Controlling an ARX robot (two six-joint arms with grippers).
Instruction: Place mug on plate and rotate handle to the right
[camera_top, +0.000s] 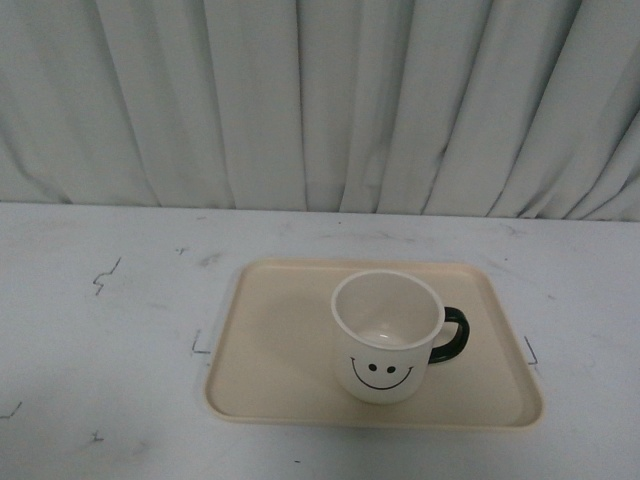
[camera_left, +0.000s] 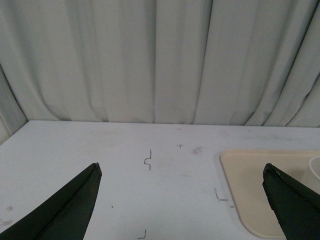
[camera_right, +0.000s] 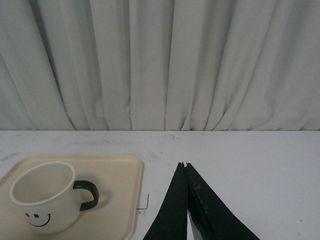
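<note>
The cream-white mug (camera_top: 388, 335) stands upright on the beige plate (camera_top: 270, 350), right of its middle, smiley face toward the camera. Its dark handle (camera_top: 452, 335) points right. The right wrist view also shows the mug (camera_right: 46, 197), its handle (camera_right: 88, 194) and the plate (camera_right: 120, 180). The left wrist view shows a corner of the plate (camera_left: 250, 175). My left gripper (camera_left: 182, 172) is open and empty over bare table, left of the plate. My right gripper (camera_right: 183, 165) is shut and empty over the table, right of the plate. Neither arm shows in the front view.
The white table (camera_top: 110, 330) carries small pen marks (camera_top: 105, 275) around the plate. A grey pleated curtain (camera_top: 320, 100) hangs behind the table's far edge.
</note>
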